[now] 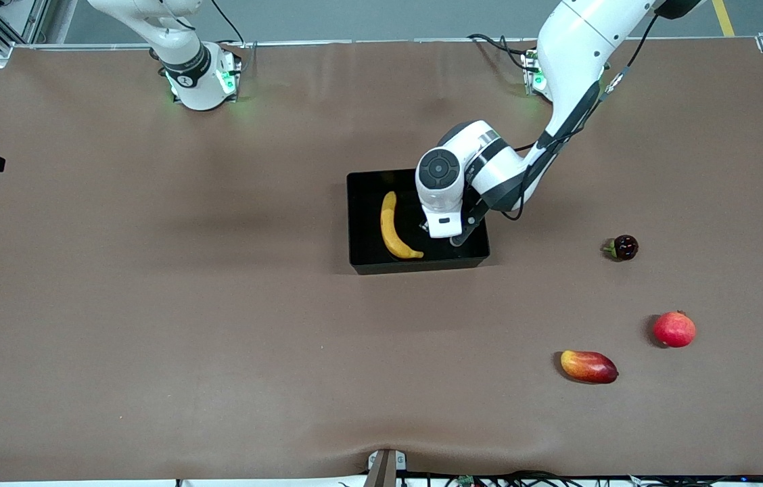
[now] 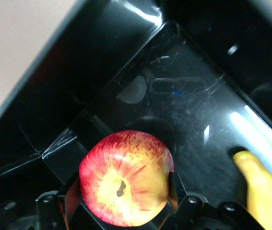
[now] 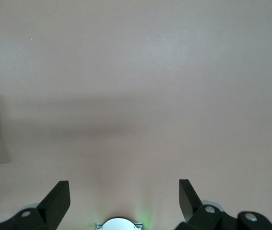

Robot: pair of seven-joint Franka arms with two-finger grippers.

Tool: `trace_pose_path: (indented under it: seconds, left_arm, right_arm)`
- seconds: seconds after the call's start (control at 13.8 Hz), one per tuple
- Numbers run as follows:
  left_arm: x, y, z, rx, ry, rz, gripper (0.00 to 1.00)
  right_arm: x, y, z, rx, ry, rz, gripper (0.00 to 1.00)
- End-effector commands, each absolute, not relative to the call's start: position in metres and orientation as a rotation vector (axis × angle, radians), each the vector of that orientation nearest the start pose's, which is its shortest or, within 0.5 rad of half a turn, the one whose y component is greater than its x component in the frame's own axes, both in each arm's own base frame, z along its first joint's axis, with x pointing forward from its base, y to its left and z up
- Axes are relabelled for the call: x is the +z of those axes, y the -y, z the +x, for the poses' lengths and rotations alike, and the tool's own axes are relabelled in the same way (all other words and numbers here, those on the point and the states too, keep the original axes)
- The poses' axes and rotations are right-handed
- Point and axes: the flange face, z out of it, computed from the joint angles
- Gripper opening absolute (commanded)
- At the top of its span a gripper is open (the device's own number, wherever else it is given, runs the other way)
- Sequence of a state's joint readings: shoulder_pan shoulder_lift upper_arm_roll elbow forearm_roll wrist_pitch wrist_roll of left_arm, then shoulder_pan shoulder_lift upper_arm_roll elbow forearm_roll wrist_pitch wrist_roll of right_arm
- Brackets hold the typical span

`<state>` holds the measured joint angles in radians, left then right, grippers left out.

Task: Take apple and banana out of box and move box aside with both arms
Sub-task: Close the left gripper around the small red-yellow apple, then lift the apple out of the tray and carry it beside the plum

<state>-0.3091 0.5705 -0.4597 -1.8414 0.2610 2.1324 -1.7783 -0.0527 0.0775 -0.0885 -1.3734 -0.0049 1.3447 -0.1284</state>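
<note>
Mango (image 1: pixel 588 366) nearest; left gripper (image 2: pixel 124 201) (in box (image 1: pixel 366 223)) clasping apple (image 2: pixel 125 176); right gripper (image 3: pixel 124 197) fingers apart.

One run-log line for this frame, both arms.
left gripper: around apple, inside black bin | banana: in bin | right gripper: open, waiting over bare table

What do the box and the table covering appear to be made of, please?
The box looks like glossy black plastic: the left wrist view shows sharp highlights and mirror-like reflections on its walls and floor. The table covering looks like a matte brown sheet, perhaps paper or vinyl: it gives no glare and ripples slightly at the near edge.
</note>
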Motion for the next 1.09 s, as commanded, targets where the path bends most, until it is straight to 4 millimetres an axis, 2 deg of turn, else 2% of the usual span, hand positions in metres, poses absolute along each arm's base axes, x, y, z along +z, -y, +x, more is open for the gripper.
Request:
trace_pose_path:
  seconds: [0.0, 0.22, 0.36, 0.43, 0.58, 0.65, 0.8, 0.87, 1.01]
  left_arm:
    - [0.282, 0.419, 0.487, 0.073, 1.324, -2.661, 0.0]
    - [0.357, 0.416, 0.513, 0.043, 1.327, -2.621, 0.0]
    - [0.396, 0.401, 0.532, 0.048, 1.271, -2.639, 0.0]
    - [0.419, 0.38, 0.544, 0.038, 1.243, -2.661, 0.0]
    - [0.445, 0.321, 0.574, 0.054, 1.162, -2.725, 0.0]
    - [0.451, 0.296, 0.584, 0.095, 1.121, -2.758, 0.0]
    - [0.445, 0.243, 0.607, 0.149, 1.128, -2.761, 0.0]
    - [0.437, 0.225, 0.613, 0.175, 1.085, -2.773, 0.0]
    - [0.411, 0.175, 0.625, 0.212, 1.064, -2.772, 0.0]
  right_arm:
    - [0.656, 0.078, 0.544, 0.165, -0.018, -3.148, 1.0]
    - [0.656, 0.078, 0.544, 0.165, -0.018, -3.148, 1.0]
    - [0.656, 0.078, 0.544, 0.165, -0.018, -3.148, 1.0]
    - [0.656, 0.078, 0.544, 0.165, -0.018, -3.148, 1.0]
    - [0.656, 0.078, 0.544, 0.165, -0.018, -3.148, 1.0]
    - [0.656, 0.078, 0.544, 0.165, -0.018, -3.148, 1.0]
    - [0.656, 0.078, 0.544, 0.165, -0.018, -3.147, 1.0]
    - [0.656, 0.079, 0.544, 0.165, -0.02, -3.147, 1.0]
    - [0.656, 0.079, 0.544, 0.165, -0.02, -3.147, 1.0]
